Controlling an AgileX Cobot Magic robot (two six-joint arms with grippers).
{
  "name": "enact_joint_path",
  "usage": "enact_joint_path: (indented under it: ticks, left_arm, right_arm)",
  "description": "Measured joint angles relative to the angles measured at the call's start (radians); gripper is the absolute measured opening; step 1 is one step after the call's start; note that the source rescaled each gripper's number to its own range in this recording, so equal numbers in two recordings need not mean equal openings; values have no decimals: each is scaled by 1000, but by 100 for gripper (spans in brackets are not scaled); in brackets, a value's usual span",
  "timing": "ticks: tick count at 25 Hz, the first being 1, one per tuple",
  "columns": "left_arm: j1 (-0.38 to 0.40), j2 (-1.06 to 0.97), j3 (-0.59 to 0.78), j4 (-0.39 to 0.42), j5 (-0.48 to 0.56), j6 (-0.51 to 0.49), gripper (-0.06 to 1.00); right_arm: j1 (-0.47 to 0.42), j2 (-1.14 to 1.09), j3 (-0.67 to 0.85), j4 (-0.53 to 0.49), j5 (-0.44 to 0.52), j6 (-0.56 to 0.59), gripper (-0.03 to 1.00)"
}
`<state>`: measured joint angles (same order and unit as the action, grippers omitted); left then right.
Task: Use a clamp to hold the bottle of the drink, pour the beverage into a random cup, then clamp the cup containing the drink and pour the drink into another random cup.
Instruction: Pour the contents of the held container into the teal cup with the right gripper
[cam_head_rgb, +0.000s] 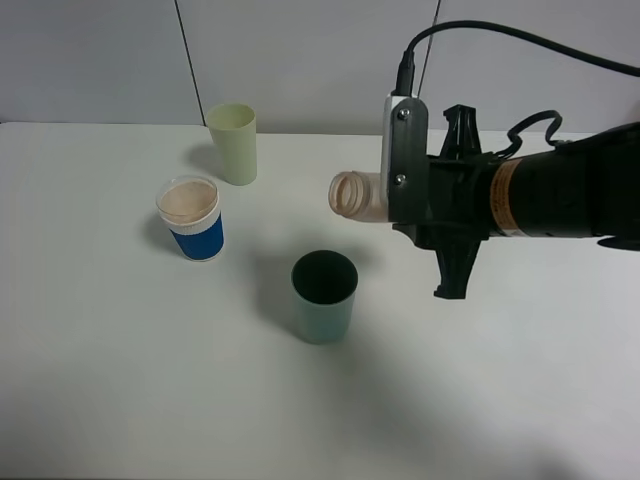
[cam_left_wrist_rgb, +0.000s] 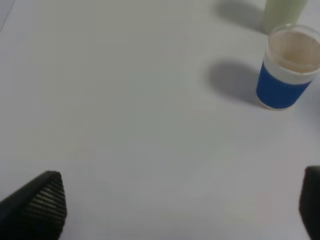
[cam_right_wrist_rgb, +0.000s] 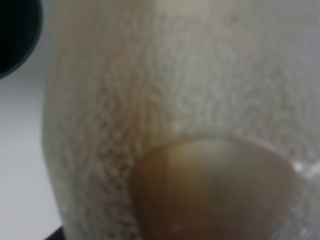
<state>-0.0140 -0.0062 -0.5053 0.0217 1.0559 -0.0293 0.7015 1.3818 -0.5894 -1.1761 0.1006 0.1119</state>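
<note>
Exterior high: right jaws grip bottle (cam_head_rgb: 357, 193) near teal cup (cam_head_rgb: 324, 312); left jaws wide, empty.

Our right arm (cam_head_rgb: 560, 195) reaches in from the right and lies about level. It is black along its length, with an orange wrist band (cam_head_rgb: 506, 195) just behind the gripper body. At its end our right gripper (cam_head_rgb: 405, 195) sits behind a silver-grey plate (cam_head_rgb: 402, 150), and a black cable (cam_head_rgb: 520, 38) arches from the top of that plate away to the right. Its jaws are clamped on the bottle (cam_head_rgb: 352, 193), which sticks out sideways to the left. Our left gripper (cam_left_wrist_rgb: 178, 205) shows only in its own wrist view, as two black ribbed fingertips (cam_left_wrist_rgb: 47, 200) spread wide apart.
</note>
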Motion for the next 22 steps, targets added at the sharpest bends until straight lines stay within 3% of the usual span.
enact_joint_path:
  ticks: [5,22]
  left_arm:
    - [0,0,0,0,0,0,78]
    - [0,0,0,0,0,0,78]
  right_arm:
    - [0,0,44,49,18,-112,4]
    - [0,0,46,57,37,-192,4]
